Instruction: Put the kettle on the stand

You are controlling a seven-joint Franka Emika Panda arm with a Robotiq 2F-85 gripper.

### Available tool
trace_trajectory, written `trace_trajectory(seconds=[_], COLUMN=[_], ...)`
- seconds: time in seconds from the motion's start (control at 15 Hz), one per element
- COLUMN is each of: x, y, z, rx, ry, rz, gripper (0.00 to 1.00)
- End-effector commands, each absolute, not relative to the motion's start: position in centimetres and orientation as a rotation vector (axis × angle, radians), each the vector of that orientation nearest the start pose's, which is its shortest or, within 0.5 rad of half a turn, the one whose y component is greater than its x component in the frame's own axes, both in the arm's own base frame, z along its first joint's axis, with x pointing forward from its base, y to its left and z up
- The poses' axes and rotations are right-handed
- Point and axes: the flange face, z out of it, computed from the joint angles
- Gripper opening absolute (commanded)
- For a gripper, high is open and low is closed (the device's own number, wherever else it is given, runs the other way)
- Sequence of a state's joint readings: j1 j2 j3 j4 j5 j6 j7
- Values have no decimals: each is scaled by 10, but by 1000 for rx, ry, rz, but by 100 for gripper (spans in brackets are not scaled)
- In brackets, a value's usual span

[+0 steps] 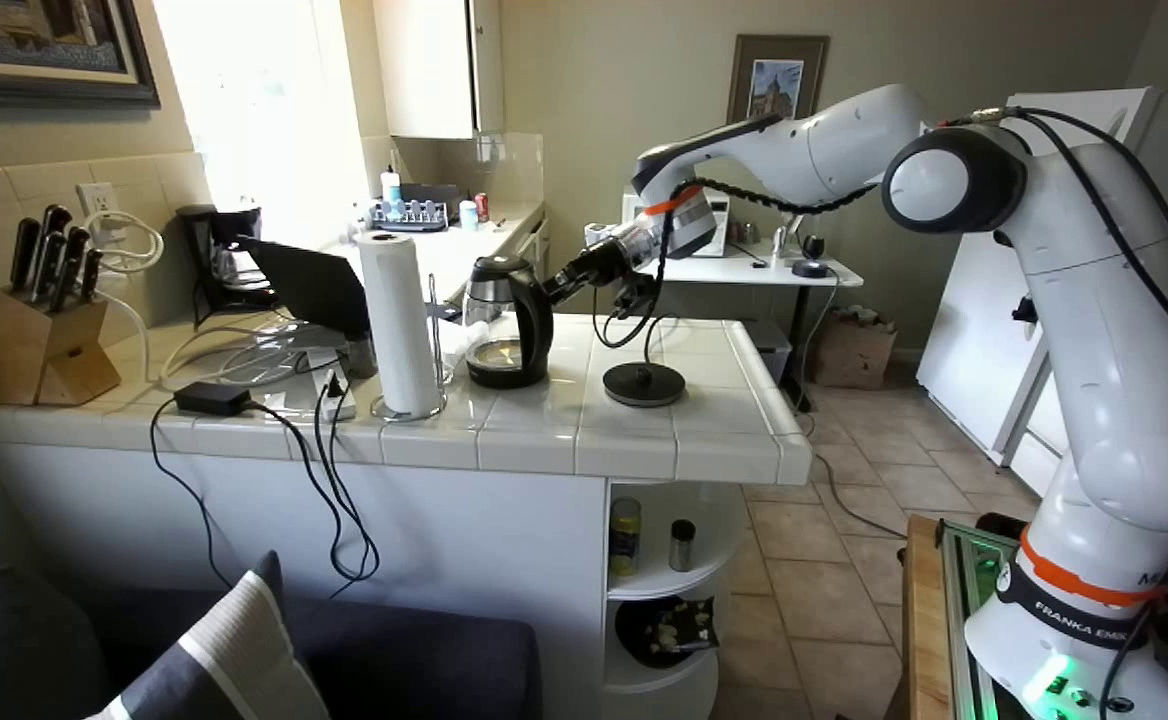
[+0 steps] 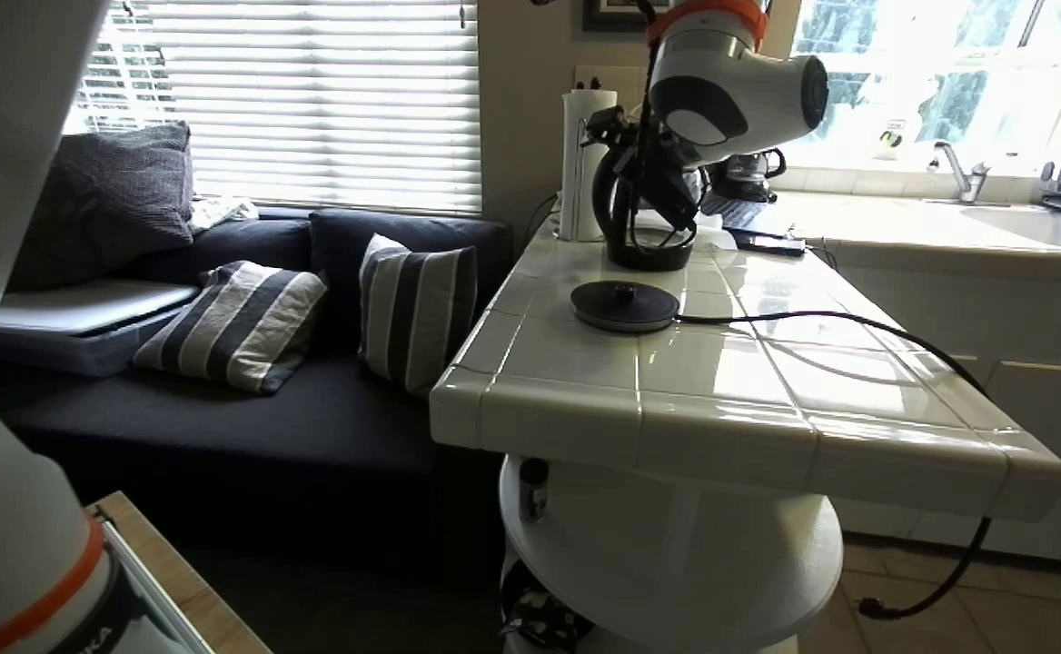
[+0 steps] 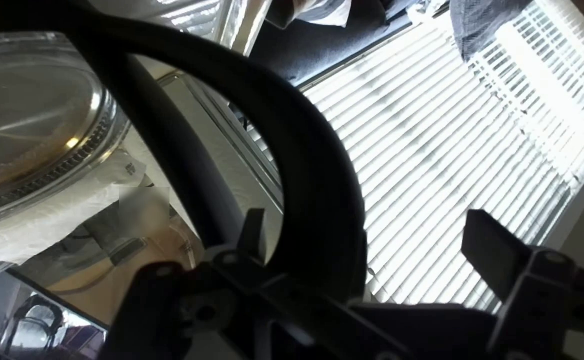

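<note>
The glass kettle [image 1: 499, 350] with black lid and handle stands upright on the tiled counter; its dark bottom band [image 2: 649, 256] also shows in an exterior view. The flat round black stand [image 1: 644, 385] lies bare on the counter, apart from the kettle and nearer the counter's end; it also shows in an exterior view [image 2: 626, 307] and is out of the wrist view. My gripper [image 1: 556, 290] is at the kettle's handle. In the wrist view my gripper [image 3: 365, 220] is open, with the black handle [image 3: 317, 185] between its fingers, closer to the left finger. A gap separates the handle from the right finger.
A paper-towel roll [image 1: 399, 325] stands close beside the kettle. A laptop [image 1: 309, 285], knife block [image 1: 44, 345] and dark adapter [image 1: 212, 398] are farther along the counter. The stand's cord [image 2: 812, 315] crosses the tiles and hangs over the counter edge [image 2: 721, 427].
</note>
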State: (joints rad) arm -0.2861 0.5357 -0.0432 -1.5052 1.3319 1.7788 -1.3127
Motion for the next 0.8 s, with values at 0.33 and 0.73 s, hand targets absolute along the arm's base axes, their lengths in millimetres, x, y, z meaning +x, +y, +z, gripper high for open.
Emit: trace_trajectory(seconds=[0.33, 0.73], x=[714, 719], y=[-133, -139], z=[373, 359], rx=[-1816, -1810], ry=[-279, -185], rz=[-805, -769], gripper=[94, 35])
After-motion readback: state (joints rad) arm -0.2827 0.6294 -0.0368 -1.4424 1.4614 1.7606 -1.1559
